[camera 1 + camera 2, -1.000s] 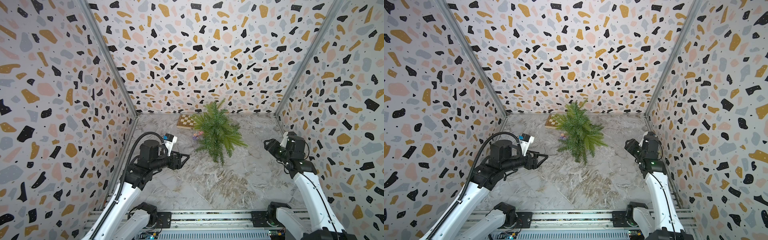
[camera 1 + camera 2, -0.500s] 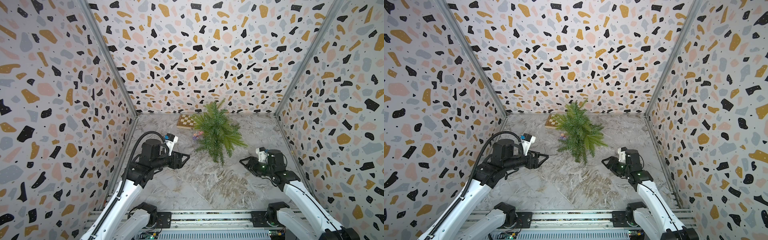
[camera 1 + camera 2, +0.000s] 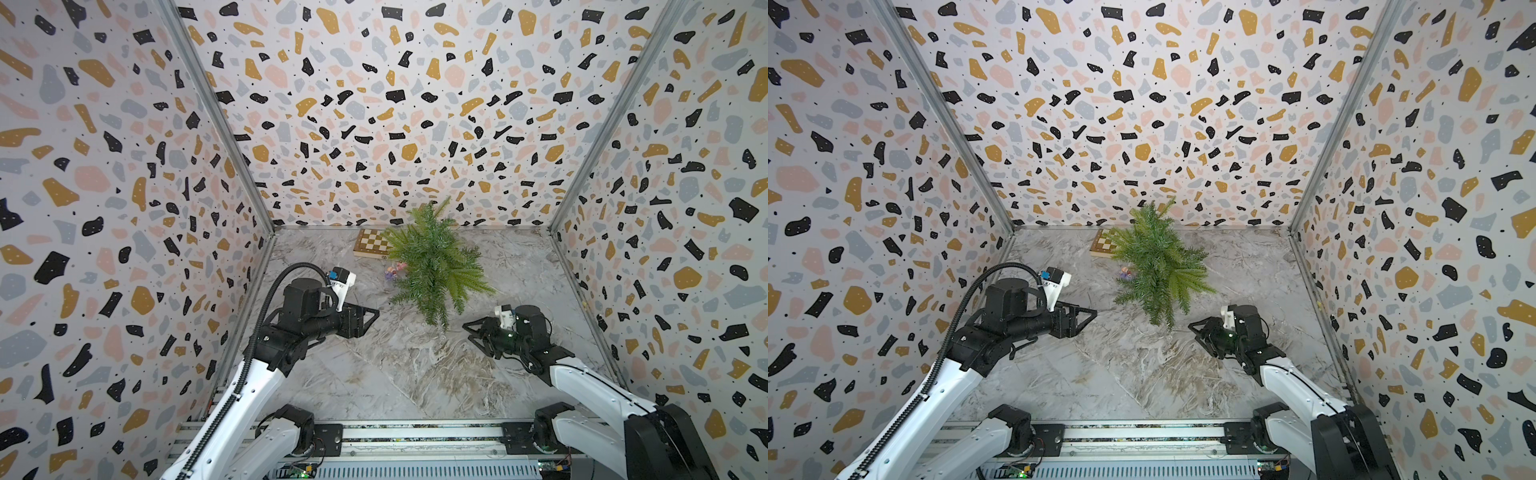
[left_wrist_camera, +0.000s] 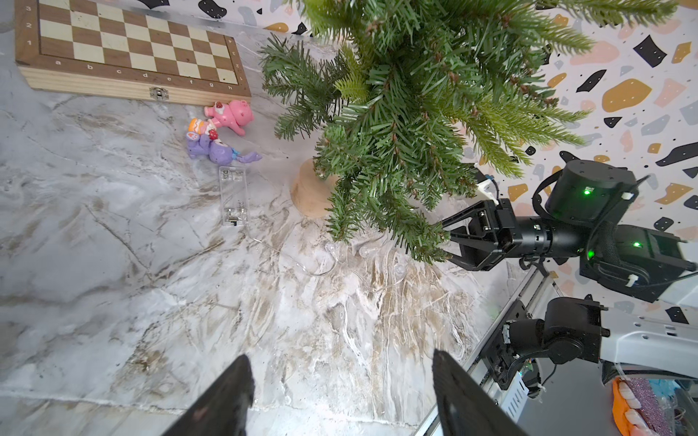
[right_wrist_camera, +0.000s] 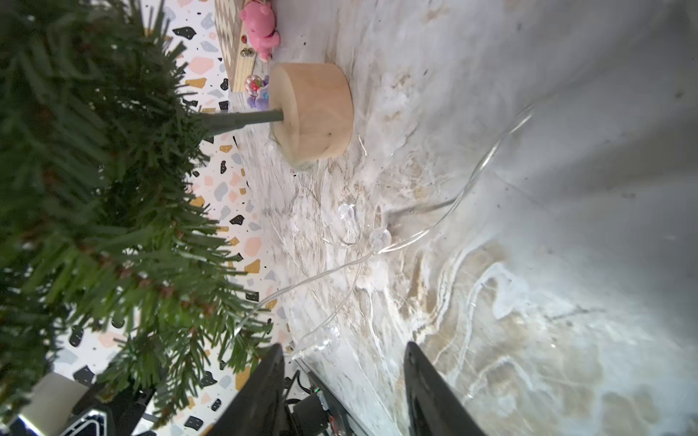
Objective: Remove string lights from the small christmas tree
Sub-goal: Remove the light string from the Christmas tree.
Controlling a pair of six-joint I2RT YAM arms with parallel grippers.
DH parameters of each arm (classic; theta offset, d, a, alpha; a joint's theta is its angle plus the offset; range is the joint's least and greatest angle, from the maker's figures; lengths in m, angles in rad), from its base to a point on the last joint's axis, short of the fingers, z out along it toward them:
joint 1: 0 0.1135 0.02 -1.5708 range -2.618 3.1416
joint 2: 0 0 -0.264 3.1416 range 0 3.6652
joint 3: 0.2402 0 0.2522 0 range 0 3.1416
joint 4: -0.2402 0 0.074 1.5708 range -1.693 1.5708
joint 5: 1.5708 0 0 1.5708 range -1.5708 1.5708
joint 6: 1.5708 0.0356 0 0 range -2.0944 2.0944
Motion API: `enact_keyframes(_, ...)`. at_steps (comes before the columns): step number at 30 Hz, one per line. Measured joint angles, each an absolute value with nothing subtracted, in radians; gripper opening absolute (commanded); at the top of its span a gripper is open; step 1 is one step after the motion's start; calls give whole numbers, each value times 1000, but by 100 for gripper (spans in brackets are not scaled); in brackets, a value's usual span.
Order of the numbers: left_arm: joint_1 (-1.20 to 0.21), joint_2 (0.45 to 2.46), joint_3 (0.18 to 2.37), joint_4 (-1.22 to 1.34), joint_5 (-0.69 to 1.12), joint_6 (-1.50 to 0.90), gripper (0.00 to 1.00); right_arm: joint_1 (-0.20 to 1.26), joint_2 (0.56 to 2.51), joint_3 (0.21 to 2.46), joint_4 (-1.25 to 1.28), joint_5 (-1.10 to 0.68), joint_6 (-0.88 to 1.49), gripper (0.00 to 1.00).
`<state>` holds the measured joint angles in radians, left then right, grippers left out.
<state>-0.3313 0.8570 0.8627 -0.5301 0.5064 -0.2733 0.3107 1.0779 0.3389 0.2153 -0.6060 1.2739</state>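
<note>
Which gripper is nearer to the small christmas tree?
Right. The right gripper sits at the tips of the small christmas tree's lowest branches, jaws apart. The left gripper is on the other side, with bare floor between it and the branches.

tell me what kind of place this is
Likely a robot test booth, not a home: terrazzo-print panel walls box in a marble-look tabletop, the left arm and right arm are mounted on a metal rail at its front, and the small christmas tree and chessboard look like props.
</note>
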Motion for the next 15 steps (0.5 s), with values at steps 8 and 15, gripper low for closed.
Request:
enact_keyframes(8, -331, 857, 862, -530, 504, -273, 74, 337, 1181, 334, 355, -580, 1466, 62)
enact_keyframes(15, -331, 857, 860, -530, 490, -260, 74, 375, 1285, 319, 506, -566, 1626, 53)
